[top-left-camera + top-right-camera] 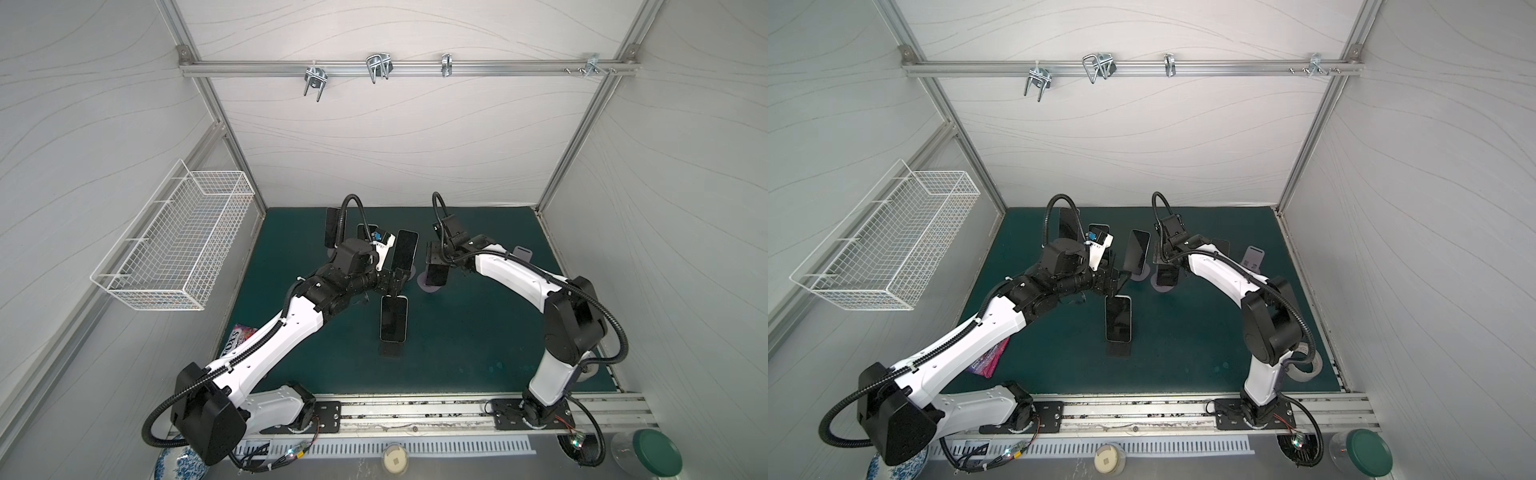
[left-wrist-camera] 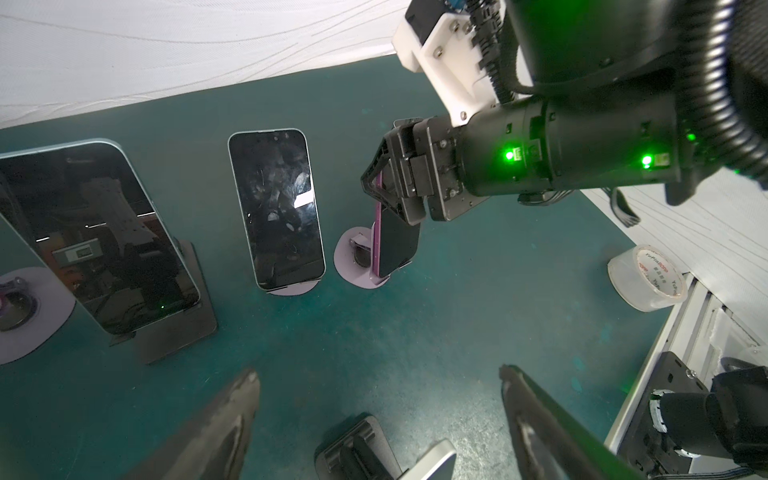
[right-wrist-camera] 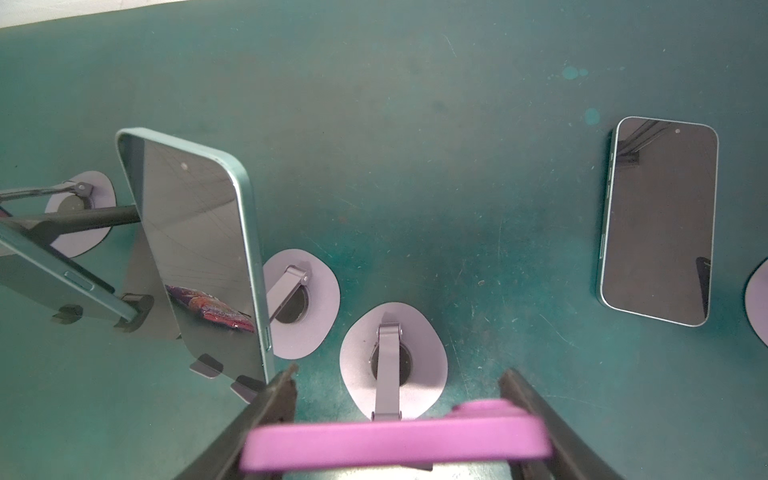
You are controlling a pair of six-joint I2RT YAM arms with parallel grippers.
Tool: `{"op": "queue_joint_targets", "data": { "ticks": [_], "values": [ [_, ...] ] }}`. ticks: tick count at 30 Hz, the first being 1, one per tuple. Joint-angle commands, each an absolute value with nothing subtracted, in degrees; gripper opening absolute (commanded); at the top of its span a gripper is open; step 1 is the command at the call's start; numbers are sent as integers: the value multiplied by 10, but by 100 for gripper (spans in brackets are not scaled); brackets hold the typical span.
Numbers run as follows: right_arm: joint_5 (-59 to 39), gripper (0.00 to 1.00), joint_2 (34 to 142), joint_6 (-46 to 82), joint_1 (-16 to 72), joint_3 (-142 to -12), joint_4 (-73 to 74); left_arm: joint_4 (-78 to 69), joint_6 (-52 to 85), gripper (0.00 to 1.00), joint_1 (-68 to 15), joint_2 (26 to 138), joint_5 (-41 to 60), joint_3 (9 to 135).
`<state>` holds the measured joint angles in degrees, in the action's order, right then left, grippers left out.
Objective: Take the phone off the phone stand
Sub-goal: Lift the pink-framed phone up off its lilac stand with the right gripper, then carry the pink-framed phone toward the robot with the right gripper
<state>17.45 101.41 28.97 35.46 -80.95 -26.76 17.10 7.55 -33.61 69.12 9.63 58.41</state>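
One purple-cased phone (image 3: 395, 446), screen apparently dark.

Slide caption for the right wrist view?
Right gripper clamps the pink-cased phone at its lilac stand; another phone lies flat on the mat.

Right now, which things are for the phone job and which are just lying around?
For the job:
pink phone
right gripper, shut on it
lavender stand below it

Just lying about:
tape roll
snack packet
wire basket
green-lidded jar
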Motion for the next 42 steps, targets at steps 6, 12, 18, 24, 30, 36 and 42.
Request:
{"op": "queue_joint_targets", "data": {
  "ticks": [6, 12, 18, 24, 30, 36, 42],
  "values": [
    [171, 68, 1023, 281, 360, -845, -297, 171, 75, 92, -325, 700, 95, 594],
    [173, 66, 1016, 279, 360, -853, -306, 168, 76, 92, -317, 696, 95, 594],
    [178, 62, 994, 278, 360, -854, -313, 166, 76, 91, -313, 693, 92, 592],
    [183, 57, 972, 277, 361, -860, -328, 161, 70, 91, -312, 684, 84, 589],
    [197, 54, 942, 277, 369, -861, -351, 145, 69, 91, -313, 667, 72, 579],
    [211, 52, 897, 281, 376, -842, -379, 135, 65, 91, -312, 649, 65, 573],
    [216, 51, 842, 296, 382, -809, -418, 131, 57, 91, -313, 631, 51, 569]
  ]
}}
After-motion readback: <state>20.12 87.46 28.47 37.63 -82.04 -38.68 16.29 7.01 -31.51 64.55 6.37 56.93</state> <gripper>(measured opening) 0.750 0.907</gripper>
